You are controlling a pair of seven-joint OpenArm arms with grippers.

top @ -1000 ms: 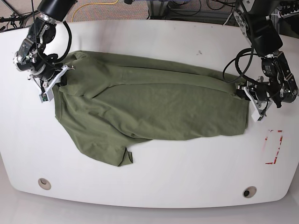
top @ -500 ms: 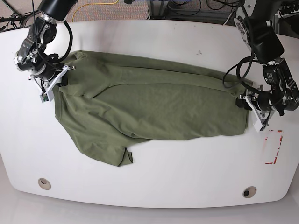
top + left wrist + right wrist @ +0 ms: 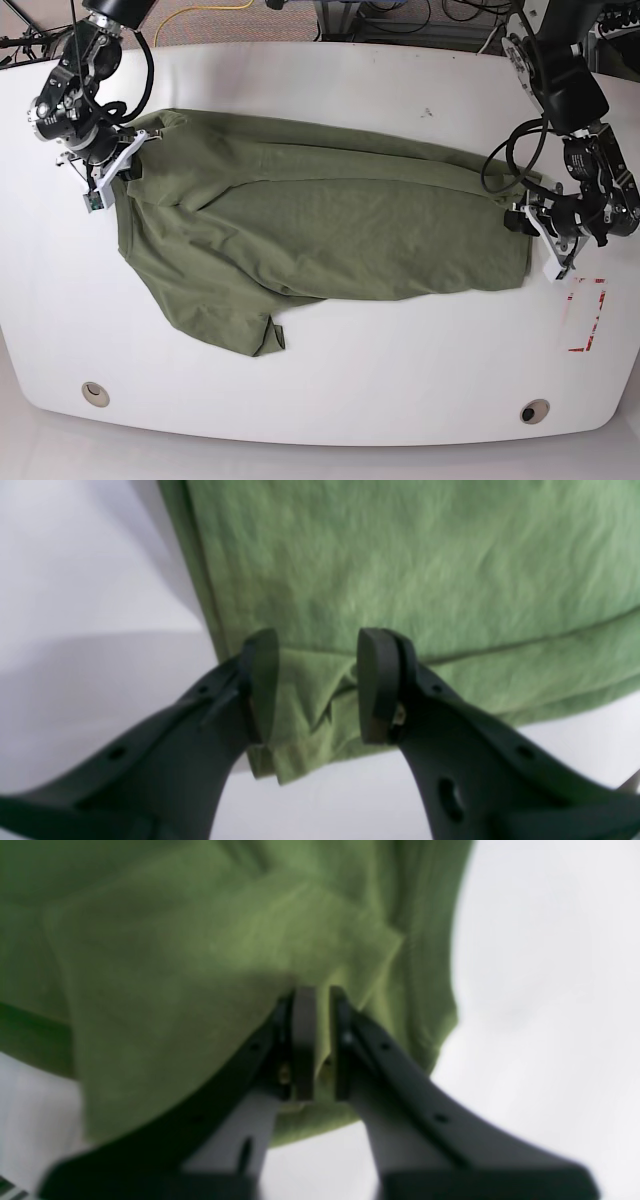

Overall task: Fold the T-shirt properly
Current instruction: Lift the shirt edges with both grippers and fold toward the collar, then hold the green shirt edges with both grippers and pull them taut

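The olive-green T-shirt (image 3: 330, 220) lies spread and wrinkled across the white table (image 3: 400, 390), with one sleeve pointing toward the front left. In the left wrist view my left gripper (image 3: 317, 680) is open, its fingers straddling a bunched corner of the T-shirt (image 3: 400, 570) hem. In the base view the left gripper (image 3: 527, 222) sits at the shirt's right edge. The right wrist view shows my right gripper (image 3: 321, 1040) shut on a fold of the T-shirt (image 3: 200, 940). In the base view the right gripper (image 3: 120, 165) is at the shirt's far left corner.
A red-marked white label (image 3: 585, 315) lies on the table right of the shirt. Two round holes (image 3: 95, 392) (image 3: 533, 411) sit near the front edge. Cables (image 3: 200, 15) run on the floor behind the table.
The right gripper has shifted slightly toward the table's back with the shirt corner. The left gripper has moved a little toward the front along the shirt's edge. The shirt's shape is nearly unchanged.
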